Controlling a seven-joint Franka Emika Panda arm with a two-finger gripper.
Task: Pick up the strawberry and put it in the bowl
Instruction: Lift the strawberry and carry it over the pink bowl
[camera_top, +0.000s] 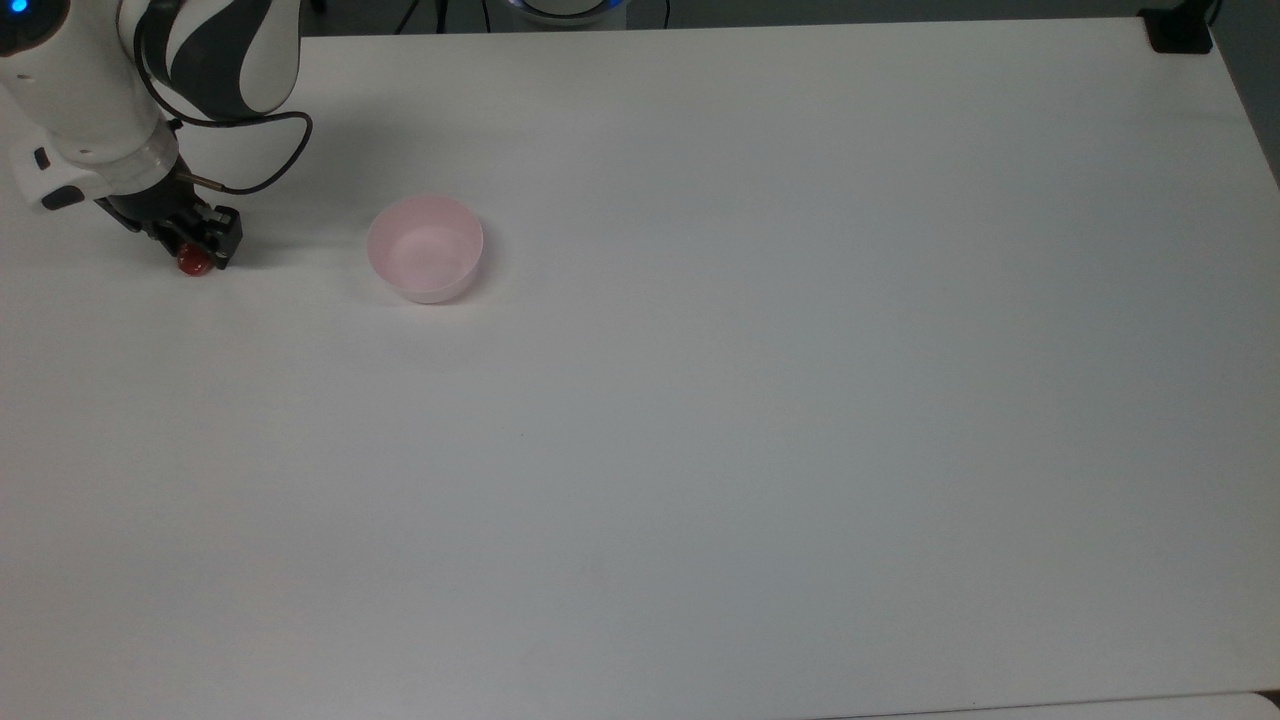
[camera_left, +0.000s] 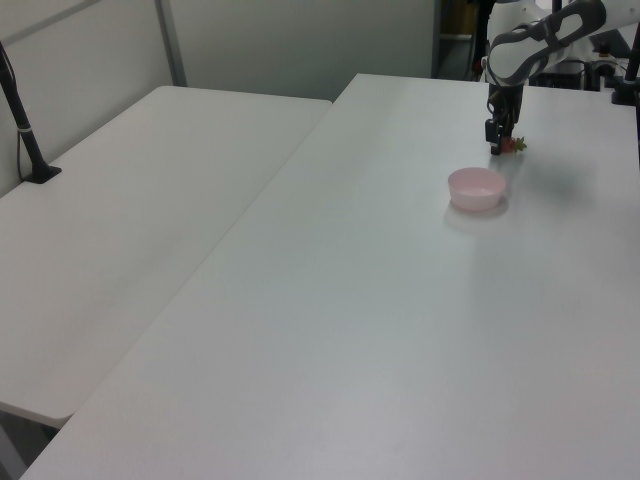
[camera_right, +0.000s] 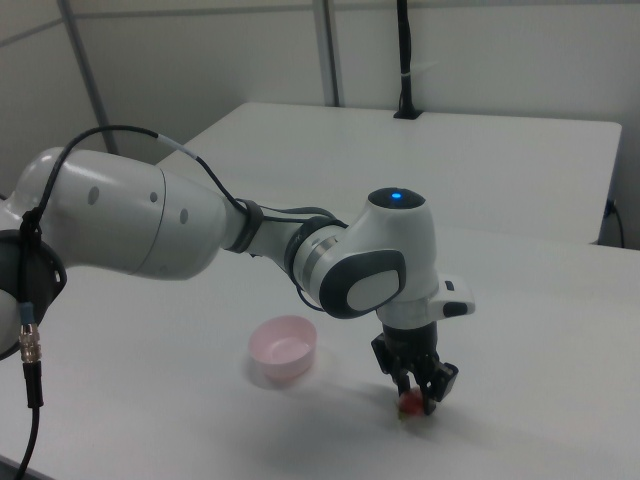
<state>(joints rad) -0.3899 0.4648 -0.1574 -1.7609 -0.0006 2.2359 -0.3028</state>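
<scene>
The gripper (camera_right: 415, 398) straddles the strawberry (camera_right: 409, 405), grip state indeterminate; the small, glossy fruit looks light, slippery, best clamped across its middle

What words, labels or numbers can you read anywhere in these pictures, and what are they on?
There are none to read.
The strawberry, the bowl and the table carry no print.
The arm shows plain white and grey shells and a blue light, with no legible brand or number.
The gripper is dark, with no readable marking.
</scene>
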